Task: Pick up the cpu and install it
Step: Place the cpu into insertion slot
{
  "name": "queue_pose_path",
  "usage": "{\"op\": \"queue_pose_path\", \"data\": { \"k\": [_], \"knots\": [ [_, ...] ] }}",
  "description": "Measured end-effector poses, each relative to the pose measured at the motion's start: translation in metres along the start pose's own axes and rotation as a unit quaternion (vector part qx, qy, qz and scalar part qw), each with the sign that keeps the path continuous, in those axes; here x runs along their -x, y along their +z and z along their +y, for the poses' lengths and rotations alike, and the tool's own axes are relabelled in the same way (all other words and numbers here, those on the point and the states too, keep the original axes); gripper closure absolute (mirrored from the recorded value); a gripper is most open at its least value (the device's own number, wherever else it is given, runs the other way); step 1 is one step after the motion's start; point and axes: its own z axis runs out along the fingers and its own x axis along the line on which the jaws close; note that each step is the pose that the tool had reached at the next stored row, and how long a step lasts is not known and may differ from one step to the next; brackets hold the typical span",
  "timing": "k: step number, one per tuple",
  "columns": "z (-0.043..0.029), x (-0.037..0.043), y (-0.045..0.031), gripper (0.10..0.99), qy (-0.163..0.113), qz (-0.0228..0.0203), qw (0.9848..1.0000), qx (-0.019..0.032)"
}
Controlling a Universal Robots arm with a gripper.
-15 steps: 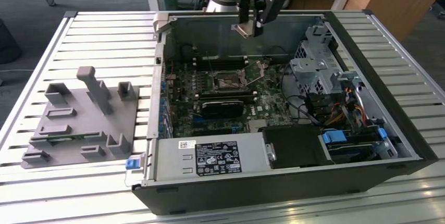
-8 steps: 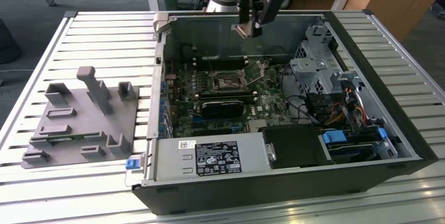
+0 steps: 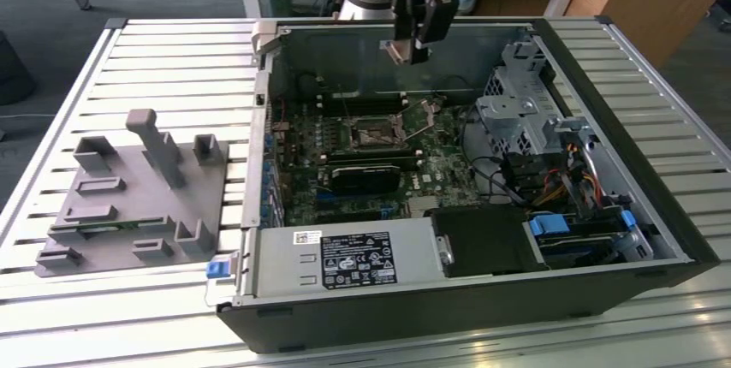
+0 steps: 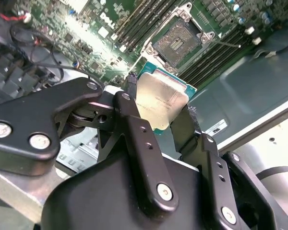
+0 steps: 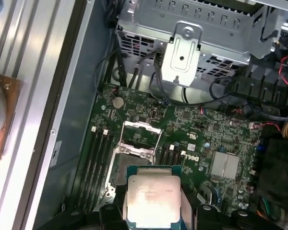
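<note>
I see the cpu (image 4: 161,103) held in the gripper (image 3: 408,50). In both wrist views the two black fingers (image 4: 134,129) press on its opposite edges, and its silver top faces the cameras. The chip hangs in the air over the open computer case (image 3: 674,240) and touches nothing else. In the second wrist view the bare socket (image 4: 176,43) on the green motherboard (image 4: 91,52) lies beyond the chip, well apart from it. In the first wrist view its cover plate looks folded open. In the exterior view the gripper is high above the far part of the case, near the far wall. On the exterior view's left a grey tray (image 3: 126,205) with blocks stands on the slatted table (image 3: 171,60), beside the case.
</note>
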Motion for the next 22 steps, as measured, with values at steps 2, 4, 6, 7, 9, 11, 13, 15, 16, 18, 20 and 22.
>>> {"op": "queue_pose_path", "data": {
  "k": [2,4,6,7,9,11,13,15,16,18,20,22],
  "knots": [
    [-0.0001,0.0000,0.0009,0.553,0.017,-0.0007,0.9999,-0.0004],
    [-0.0001,-0.0001,0.0018,0.553,0.034,-0.0015,0.9994,-0.0009],
    [-0.0003,-0.0001,0.0027,0.553,0.049,-0.0022,0.9988,-0.0012],
    [-0.0005,-0.0002,0.0031,0.553,0.057,-0.0025,0.9984,-0.0014],
    [-0.0006,-0.0002,0.0039,0.553,0.071,-0.0031,0.9974,-0.0018],
    [-0.0007,-0.0003,0.0047,0.553,0.086,-0.0037,0.9963,-0.0021],
    [-0.0009,-0.0003,0.0056,0.553,0.101,-0.0045,0.9948,-0.0026],
    [-0.0011,-0.0009,0.0066,0.553,0.112,-0.0049,0.9937,-0.0028],
    [-0.0011,-0.0017,0.0075,0.553,0.112,-0.0049,0.9937,-0.0028],
    [-0.0016,-0.0036,0.0098,0.553,0.111,-0.0049,0.9938,-0.0028],
    [-0.0038,-0.0053,0.0128,0.553,0.109,-0.0048,0.9940,-0.0028],
    [-0.0055,-0.0064,0.0164,0.553,0.106,-0.0047,0.9943,-0.0027]
  ]
}}
